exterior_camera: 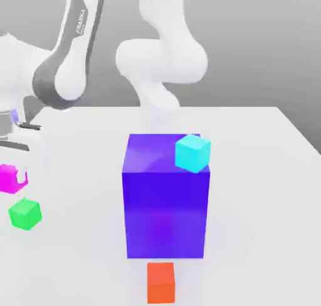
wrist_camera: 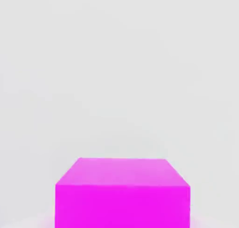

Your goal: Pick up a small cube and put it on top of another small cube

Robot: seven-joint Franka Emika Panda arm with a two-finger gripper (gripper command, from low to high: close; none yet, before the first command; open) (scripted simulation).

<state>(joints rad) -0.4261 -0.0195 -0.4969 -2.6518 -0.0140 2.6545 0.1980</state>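
The small magenta cube (exterior_camera: 9,179) hangs right under my white hand at the exterior view's left edge, and my gripper (exterior_camera: 14,173) is shut on it, one pale finger (exterior_camera: 24,176) against its side. In the hand view the magenta cube (wrist_camera: 122,194) looms large and close over the white table. The small green cube (exterior_camera: 25,214), another small cube, rests on the table just in front of the magenta one and slightly toward the exterior view's right, a small gap between them. I cannot tell whether the magenta cube touches the table.
A big blue-violet cube (exterior_camera: 166,198) stands mid-table with a cyan small cube (exterior_camera: 192,153) at its top right corner. An orange-red small cube (exterior_camera: 161,282) lies in front of it. The white table (exterior_camera: 263,192) extends to the exterior view's right.
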